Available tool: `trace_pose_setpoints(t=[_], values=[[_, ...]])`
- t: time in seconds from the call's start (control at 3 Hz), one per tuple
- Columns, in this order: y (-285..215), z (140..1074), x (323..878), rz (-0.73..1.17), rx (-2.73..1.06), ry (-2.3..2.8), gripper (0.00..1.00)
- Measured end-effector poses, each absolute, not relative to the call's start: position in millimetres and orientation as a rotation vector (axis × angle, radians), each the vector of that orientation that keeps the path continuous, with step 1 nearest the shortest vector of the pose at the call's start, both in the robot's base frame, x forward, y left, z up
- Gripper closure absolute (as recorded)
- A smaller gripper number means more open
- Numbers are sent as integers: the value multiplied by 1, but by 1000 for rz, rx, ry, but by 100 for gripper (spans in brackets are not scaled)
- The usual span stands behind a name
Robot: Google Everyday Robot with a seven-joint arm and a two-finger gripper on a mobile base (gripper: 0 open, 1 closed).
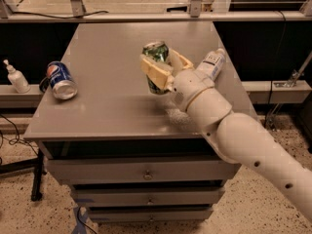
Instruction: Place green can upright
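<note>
The green can [156, 52] is upright in my gripper [163, 69], held above the middle of the grey table [112, 106]. It is light green with darker mottling and a silver top. My cream fingers [155, 74] are shut around the can's sides, one on its left front and one behind on its right. The can's bottom end is just above the tabletop or on it; I cannot tell which. My white arm [234, 140] reaches in from the lower right.
A blue Pepsi can [61, 79] lies on its side at the table's left edge. A white plastic bottle [210, 65] lies at the right, behind my wrist. A white pump bottle [14, 77] stands on a ledge left of the table. Drawers [146, 172] are below the tabletop.
</note>
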State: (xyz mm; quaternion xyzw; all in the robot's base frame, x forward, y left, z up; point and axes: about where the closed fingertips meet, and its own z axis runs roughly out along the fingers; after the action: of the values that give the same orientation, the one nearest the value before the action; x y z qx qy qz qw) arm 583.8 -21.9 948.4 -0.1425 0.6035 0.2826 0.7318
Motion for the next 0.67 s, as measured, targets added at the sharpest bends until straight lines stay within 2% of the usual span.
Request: trace_pose_setpoints(t=[0.67], values=[[-27,918,570,638,-288,1347,100]])
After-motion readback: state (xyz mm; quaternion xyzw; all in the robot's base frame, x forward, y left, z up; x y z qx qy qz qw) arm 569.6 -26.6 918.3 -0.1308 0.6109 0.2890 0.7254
